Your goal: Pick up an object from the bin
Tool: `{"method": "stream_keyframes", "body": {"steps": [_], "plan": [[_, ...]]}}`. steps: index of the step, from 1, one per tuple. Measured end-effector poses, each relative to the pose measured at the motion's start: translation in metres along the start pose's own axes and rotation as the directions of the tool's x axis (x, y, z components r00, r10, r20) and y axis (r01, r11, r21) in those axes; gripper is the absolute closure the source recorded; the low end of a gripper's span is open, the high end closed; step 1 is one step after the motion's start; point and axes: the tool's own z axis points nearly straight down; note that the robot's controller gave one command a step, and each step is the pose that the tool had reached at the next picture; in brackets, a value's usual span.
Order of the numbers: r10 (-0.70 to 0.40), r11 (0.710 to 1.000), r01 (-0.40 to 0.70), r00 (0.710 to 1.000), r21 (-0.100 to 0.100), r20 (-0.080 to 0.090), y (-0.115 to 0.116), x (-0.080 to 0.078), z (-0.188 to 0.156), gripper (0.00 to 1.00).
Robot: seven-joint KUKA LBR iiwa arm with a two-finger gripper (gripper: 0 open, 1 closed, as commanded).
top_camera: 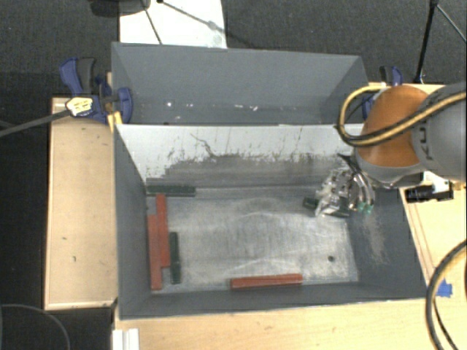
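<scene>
A robotics lab is being shown, not a home or a shop. This is being indicated by an industrial arm (pixel 441 133), fitted with an orange cover (pixel 390 130) and looped cables (pixel 346 115), reaching into a grey metal bin (pixel 233 79) whose floor is being seen scuffed and scratched. A few plain red bars (pixel 156 243) are being kept in it. Dark carpet (pixel 44 20) is being seen around the rig, with a loose cable (pixel 29 123) being run across it at the left.

no readable text, labels or numbers
</scene>
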Motion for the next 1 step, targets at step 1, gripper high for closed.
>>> {"method": "stream_keyframes", "body": {"steps": [1], "plan": [[0.0,1.0,0.0,1.0,0.001,-0.006,-0.0002,0.0009,-0.0149,1.0]]}}
